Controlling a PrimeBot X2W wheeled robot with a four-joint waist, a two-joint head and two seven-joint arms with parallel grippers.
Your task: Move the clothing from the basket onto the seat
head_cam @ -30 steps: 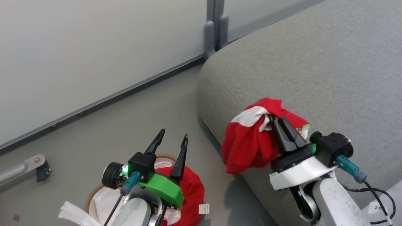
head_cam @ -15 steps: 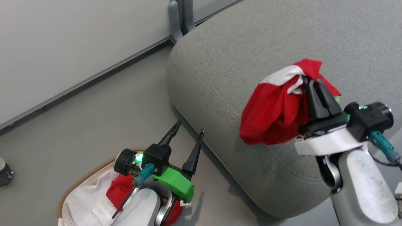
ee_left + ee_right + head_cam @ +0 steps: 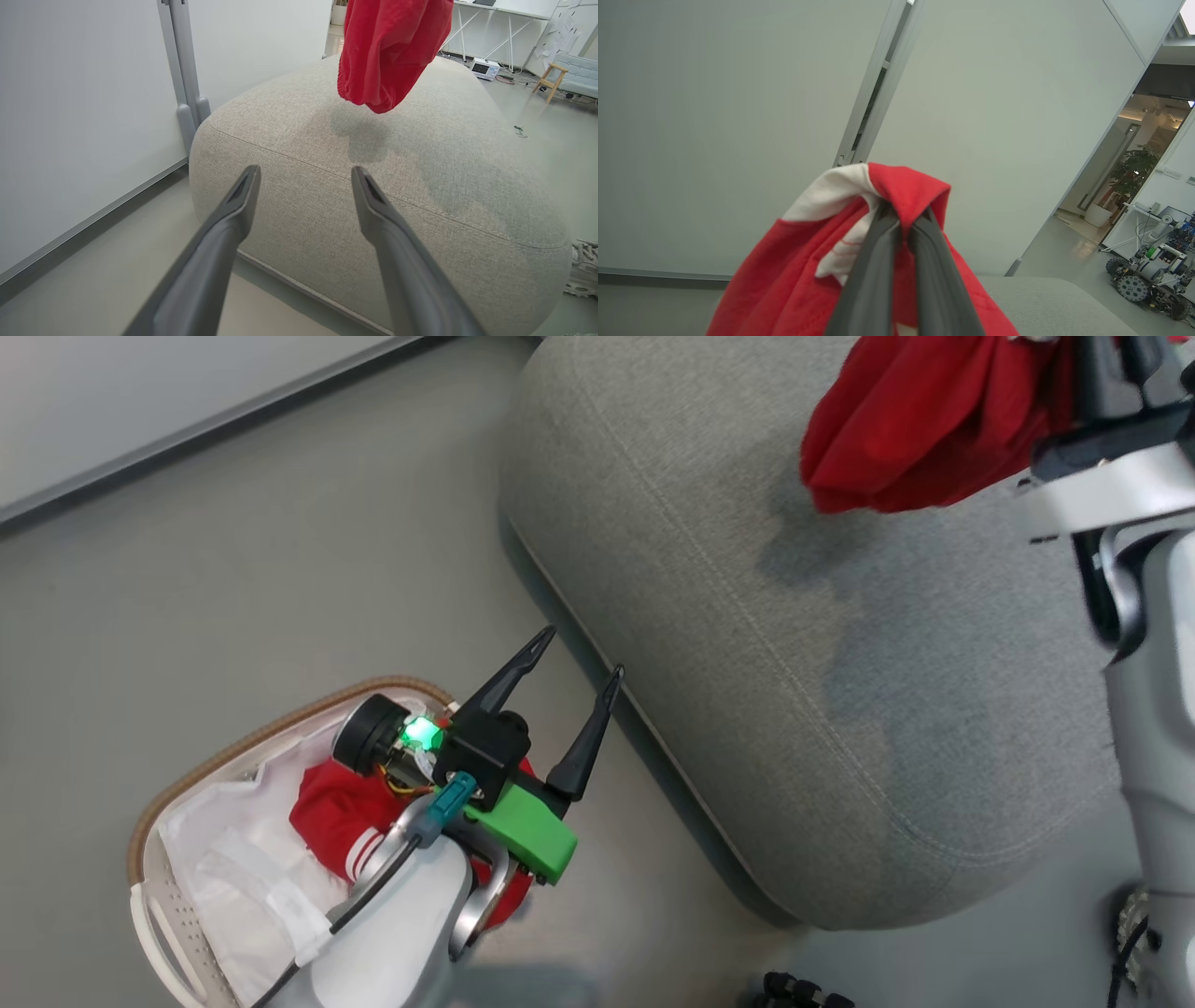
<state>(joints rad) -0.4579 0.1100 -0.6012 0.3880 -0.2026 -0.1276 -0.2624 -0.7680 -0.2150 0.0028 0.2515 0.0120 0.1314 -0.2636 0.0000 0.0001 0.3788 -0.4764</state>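
My right gripper (image 3: 903,217) is shut on a red and white piece of clothing (image 3: 822,261), which hangs in the air above the grey seat (image 3: 794,644). The same clothing (image 3: 920,420) shows at the top right of the head view and from below in the left wrist view (image 3: 385,51). My left gripper (image 3: 581,651) stands open and empty over the floor between the basket (image 3: 159,933) and the seat (image 3: 420,186). More red clothing (image 3: 341,807) with striped trim lies in the basket on its white liner, partly hidden by my left arm.
A pale wall (image 3: 140,401) with a dark base strip runs along the back left. A grey post (image 3: 184,79) stands by the seat's far corner. Bare grey floor (image 3: 233,588) lies between wall and basket. A wheeled robot (image 3: 1148,275) stands far off.
The camera has swung down and right. My right gripper has lifted the red clothing higher and further over the seat. My left gripper has stayed open near the basket.
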